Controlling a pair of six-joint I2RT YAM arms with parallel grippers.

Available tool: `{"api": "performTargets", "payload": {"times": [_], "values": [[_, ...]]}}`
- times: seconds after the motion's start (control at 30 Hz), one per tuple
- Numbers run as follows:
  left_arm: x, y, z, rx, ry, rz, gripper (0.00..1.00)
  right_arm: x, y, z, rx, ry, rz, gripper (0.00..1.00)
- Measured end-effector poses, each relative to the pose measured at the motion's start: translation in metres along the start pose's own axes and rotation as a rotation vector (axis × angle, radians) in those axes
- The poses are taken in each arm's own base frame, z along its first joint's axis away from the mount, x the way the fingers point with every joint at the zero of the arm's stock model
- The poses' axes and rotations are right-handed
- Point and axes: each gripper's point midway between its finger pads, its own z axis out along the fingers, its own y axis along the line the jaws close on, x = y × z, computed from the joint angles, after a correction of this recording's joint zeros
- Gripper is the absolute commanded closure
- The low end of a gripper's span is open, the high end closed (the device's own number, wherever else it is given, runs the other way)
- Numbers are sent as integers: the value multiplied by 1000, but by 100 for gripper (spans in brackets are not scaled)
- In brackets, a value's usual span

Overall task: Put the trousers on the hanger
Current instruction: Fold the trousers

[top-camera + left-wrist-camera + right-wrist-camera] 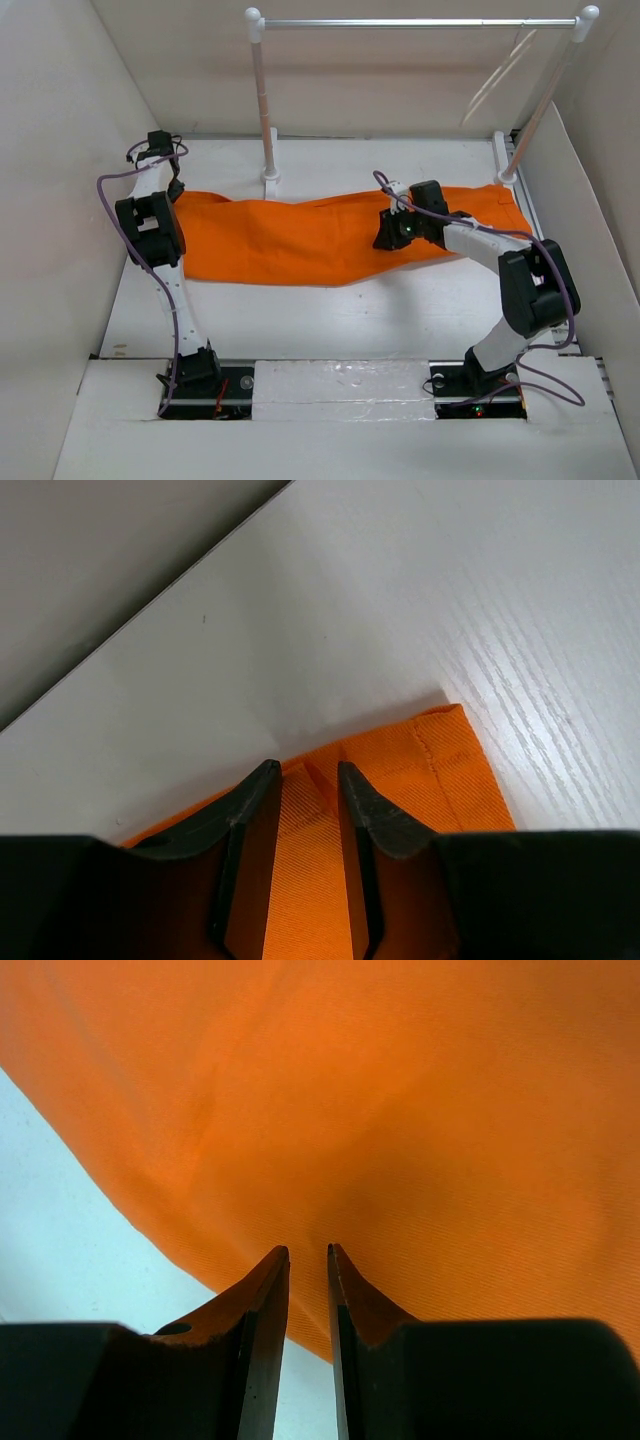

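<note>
White table [350, 320] underneath everything. Stretched lengthwise across its far half, from near the left edge almost to the right edge: the trousers [300, 240], lying flat, not yet on any hanger. Behind, along the far edge, a rack [265, 110] with a silver bar [420, 22]. Below the bar's right end, toward the far right corner and well apart from the cloth: a thin pale outline, probably the hanger [497, 78], too faint to be sure. Over the cloth's right half, the right gripper [308, 1252], jaws set narrow at the cloth's near border; impossible to tell whether pinching fabric. Near the left edge, the left gripper [305, 770], jaws narrow, straddling a small pleat at the hem corner; impossible to tell whether clamped.

Likely ways of going wrong:
- Catching only one layer at the hem, then losing it on the lift.
- Lifting with one end gripped and the other loose, dragging the cloth into a heap.
- Pulling the ends apart too hard, stripping the weaker pinch.
- Swinging toward the far right corner and knocking a rack post.
</note>
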Motion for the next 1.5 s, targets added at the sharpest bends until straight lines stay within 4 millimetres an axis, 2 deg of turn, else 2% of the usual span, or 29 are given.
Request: {"api": "performTargets", "payload": {"times": [0.13, 0.2, 0.3, 0.33, 0.37, 0.43, 0.73, 0.87, 1.07, 1.17, 1.27, 1.37, 1.5], "values": [[2, 4, 2, -20, -3, 3, 74, -7, -6, -2, 10, -14, -13, 72], [2, 7, 3, -34, -7, 6, 69, -7, -8, -2, 12, -14, -14, 72], [4, 8, 3, -43, -9, 15, 68, -6, -10, -1, 14, -11, -15, 72], [5, 8, 3, -46, -11, 20, 71, -6, -10, -1, 13, -10, -14, 72], [5, 8, 3, -51, -13, 26, 85, -6, -10, -1, 13, -11, -15, 72], [5, 8, 3, -60, -19, 38, 98, -6, -10, -1, 13, -11, -16, 72], [3, 6, -8, -77, -51, 59, 100, -5, -13, 3, 13, 0, -26, 72], [-3, 15, -32, -68, -76, 47, 100, 0, -15, 8, 6, 18, -16, 72], [-30, 27, -89, -10, -161, -15, 100, 3, -14, 11, -4, 26, -11, 72], [-48, 27, -113, 28, -212, -51, 100, 1, -14, 10, -7, 23, -13, 72], [-66, 17, -125, 68, -245, -76, 100, -4, -13, 10, -8, 15, -17, 72], [-76, 3, -119, 94, -252, -89, 100, -7, -13, 9, -7, 10, -21, 72], [-67, -8, -77, 51, -203, -66, 100, -8, -13, 8, -4, 17, -25, 72]]}}
